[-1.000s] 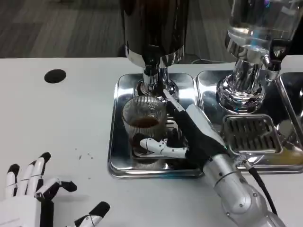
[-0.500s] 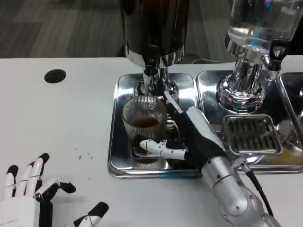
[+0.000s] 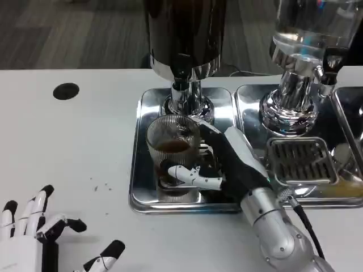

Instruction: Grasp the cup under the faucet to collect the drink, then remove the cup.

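Our right hand [image 3: 218, 164] reaches forward and to the left from its silver forearm [image 3: 278, 229], which rises from the lower right. The hand's white back faces up and to the right. Its fingers curl around a cup [image 3: 172, 153], with the white thumb [image 3: 195, 178] lying across the near side. Our left hand [image 3: 39, 238] sits low at the near left, well apart from the right one, white back up, black-tipped fingers spread and holding nothing.
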